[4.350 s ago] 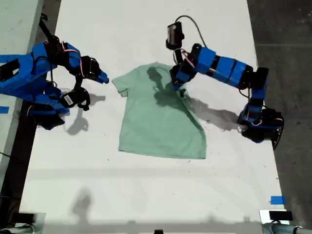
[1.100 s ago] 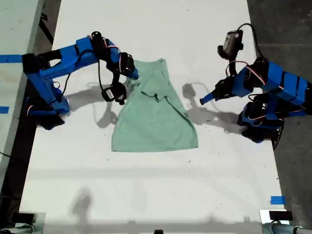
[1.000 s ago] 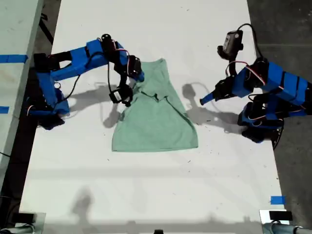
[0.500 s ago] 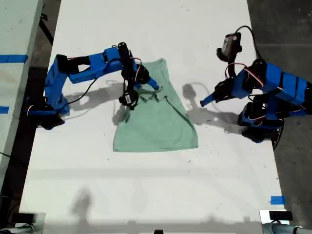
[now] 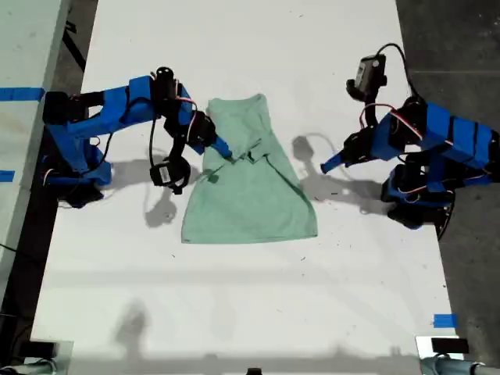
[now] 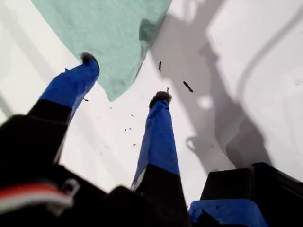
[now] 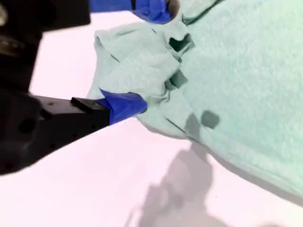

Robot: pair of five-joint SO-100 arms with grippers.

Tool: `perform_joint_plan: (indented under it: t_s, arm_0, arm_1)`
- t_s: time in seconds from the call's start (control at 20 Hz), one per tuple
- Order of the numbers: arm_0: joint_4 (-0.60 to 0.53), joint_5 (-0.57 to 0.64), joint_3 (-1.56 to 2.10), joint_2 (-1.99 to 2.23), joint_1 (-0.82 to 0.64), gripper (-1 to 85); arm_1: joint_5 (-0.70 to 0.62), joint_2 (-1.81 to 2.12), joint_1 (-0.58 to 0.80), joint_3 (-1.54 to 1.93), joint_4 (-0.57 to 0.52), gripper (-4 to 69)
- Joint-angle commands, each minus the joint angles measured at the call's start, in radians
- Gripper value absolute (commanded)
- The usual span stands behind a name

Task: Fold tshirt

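Tshirt (image 5: 254,195) spread on the white desk (image 5: 234,312), near its middle in the exterior view, neck end toward that view's top, hem (image 5: 250,237) toward its bottom. Both side edges turned in toward the middle, so narrower at the neck end than at the hem. Flat for the most part, but rumpled into a small heap on the side toward the exterior view's left.

My second tool (image 7: 149,59) right at that heap, jaws spread wide with the bunched cloth lying between them, not pinched. My first tool (image 6: 124,78) hanging off the cloth toward the exterior view's right, jaws also apart and empty, just above bare desk beside a corner of the shirt.

Probably very light, thin, limp, no stiffness at all: sure to sag, drag and crease wherever lifted at one point. Likely to slide easily on the smooth desk. Best to pinch low at an edge or corner, through every layer of a fold. For the lengthwise fold, take the two hem corners together and lay them toward the neck.
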Motion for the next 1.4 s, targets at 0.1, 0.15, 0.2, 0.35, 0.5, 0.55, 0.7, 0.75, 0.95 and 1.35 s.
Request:
perform_joint_plan:
  t_s: [0.1,0.15,0.2,0.35,0.5,0.55,0.7,0.75,0.95,1.35]
  arm_0:
    - [-0.026,-0.178,0.201,0.215,0.103,31.3]
    - [-0.031,-0.215,0.256,0.255,0.110,30.8]
    - [-0.035,-0.253,0.304,0.295,0.121,30.5]
    - [-0.046,-0.341,0.376,0.367,0.163,30.5]
    - [-0.048,-0.423,0.393,0.377,0.215,30.5]
    - [-0.061,-0.443,0.399,0.377,0.230,30.5]
    - [-0.091,-0.476,0.423,0.373,0.264,30.4]
    - [-0.101,-0.479,0.439,0.373,0.268,30.3]
    - [-0.133,-0.486,0.472,0.370,0.287,30.0]
    - [-0.141,-0.488,0.499,0.370,0.293,30.0]
  arm_1:
    - [0.067,0.006,-0.058,0.017,-0.011,20.6]
    - [0.067,0.005,-0.074,0.017,-0.015,18.4]
    - [0.069,0.002,-0.081,0.012,-0.017,18.8]
    - [0.077,-0.012,-0.104,-0.009,-0.014,24.2]
    - [0.101,-0.061,-0.149,-0.055,-0.014,28.5]
    - [0.110,-0.084,-0.161,-0.064,-0.015,29.2]
    - [0.149,-0.155,-0.202,-0.057,-0.071,31.1]
    - [0.164,-0.179,-0.222,-0.040,-0.110,31.6]
    - [0.233,-0.313,-0.304,0.046,-0.295,32.3]
    - [0.290,-0.650,-0.341,0.114,-0.548,28.6]
